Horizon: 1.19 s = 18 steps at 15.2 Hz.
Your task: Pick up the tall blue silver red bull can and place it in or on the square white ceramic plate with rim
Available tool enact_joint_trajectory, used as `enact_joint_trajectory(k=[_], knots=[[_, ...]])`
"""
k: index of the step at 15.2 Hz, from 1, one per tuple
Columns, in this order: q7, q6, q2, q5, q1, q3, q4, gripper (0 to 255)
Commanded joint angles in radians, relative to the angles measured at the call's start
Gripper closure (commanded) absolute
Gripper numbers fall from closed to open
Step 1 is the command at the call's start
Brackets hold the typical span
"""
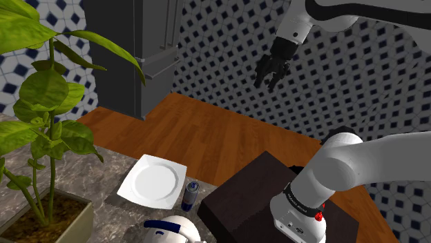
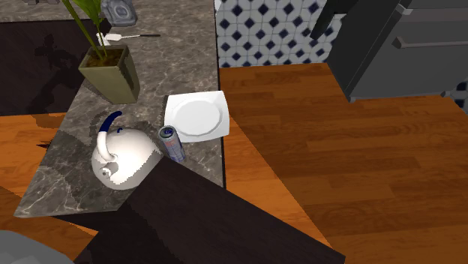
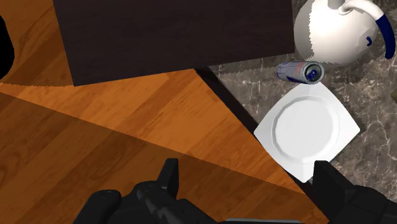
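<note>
Stage of task: approach not yet begun. The all-black two-finger tool hangs high above the brown wooden floor, its fingers spread wide and holding nothing. The tall blue-and-silver drinks can stands upright on the dark marbled stone worktop, just beside one edge of the square white rimmed plate, between that plate and a round white teapot with a blue handle. The plate is bare. By this reading every step remains: descent to the can, grasp, lift, and a short transfer onto the plate.

View comparison: the shoulder view gives the tool's height and its wide separation from the can. The wrist view confirms the gap between the fingers and looks down onto the can's top. The second exterior view adds the far end of the worktop, with a leafy green plant in an olive square pot, and shows how close the can stands to the dark box stand.
</note>
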Motion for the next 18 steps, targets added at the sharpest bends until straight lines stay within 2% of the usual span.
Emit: enact_joint_trajectory(k=[1,10,18], knots=[[0.0,0.0,0.0,0.0,0.0,0.0,0.0,0],[0.178,0.236,-0.048,0.096,0.05,0.179,-0.26,0],[0.347,0.496,0.054,0.208,0.122,0.367,-0.401,0]])
